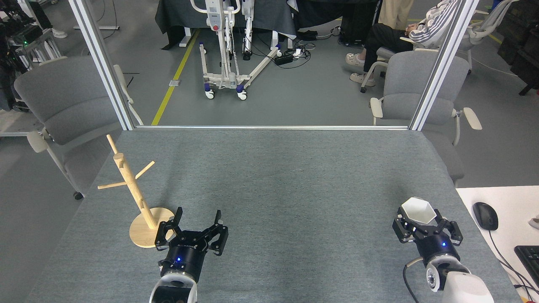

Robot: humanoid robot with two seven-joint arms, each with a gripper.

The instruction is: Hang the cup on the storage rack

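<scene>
We see the cup [417, 211] held upright between the fingers of our right gripper [424, 227], near the worktop's [286, 185] right edge. The storage rack [134, 194] stands well apart at the worktop's left side. Our left gripper [196, 221], fingers spread wide and holding nothing, hovers just beside the rack's round base.

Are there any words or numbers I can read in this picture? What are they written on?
None can be read.
Left gripper: faint marks on its black body, too small and blurred to read.
Right gripper, the white cup it holds, and the wooden storage rack: no writing visible.
Keyboard on the white desk: key letters too small to read.
</scene>
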